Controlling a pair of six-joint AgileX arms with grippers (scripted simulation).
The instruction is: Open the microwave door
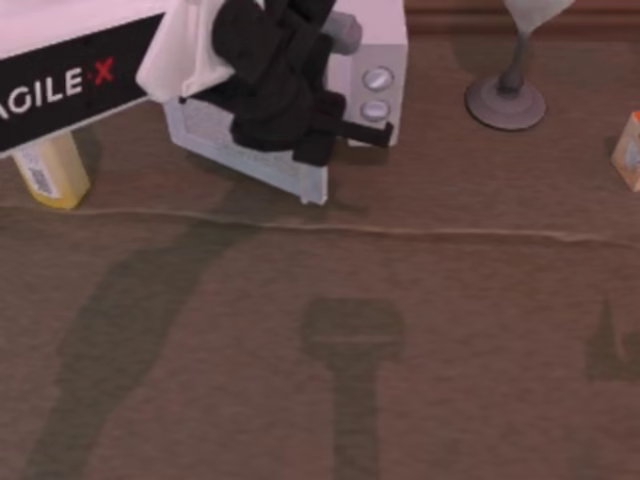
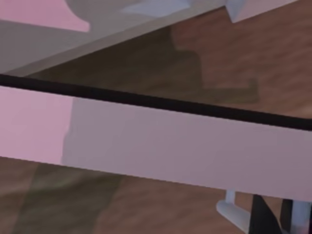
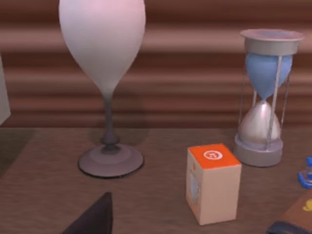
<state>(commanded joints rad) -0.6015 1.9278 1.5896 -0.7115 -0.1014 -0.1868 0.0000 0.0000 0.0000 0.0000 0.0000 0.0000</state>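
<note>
Clearly, the microwave (image 1: pixel 375 40) is seen at the far edge of the tabletop (image 1: pixel 450 330), left of centre in the top view, white and boxy with two round silver knobs on its front panel. The microwave door (image 1: pixel 255 150) is swung partly out from the body, its speckled grey window slanting toward the near side and its free corner ending over the tabletop. The left gripper (image 1: pixel 335 128) is placed right at the door's front, over it, but whether its fingers are apart or together cannot be told, since the black wrist covers them. The right gripper is not seen from above. A yellow bottle (image 1: pixel 50 170) is stood to the microwave's left, partly under the white arm. A wine glass (image 3: pixel 105 73), an orange-topped box (image 3: pixel 213 183) and an hourglass (image 3: pixel 265 97) are grouped on the right, well apart from the door.
</note>
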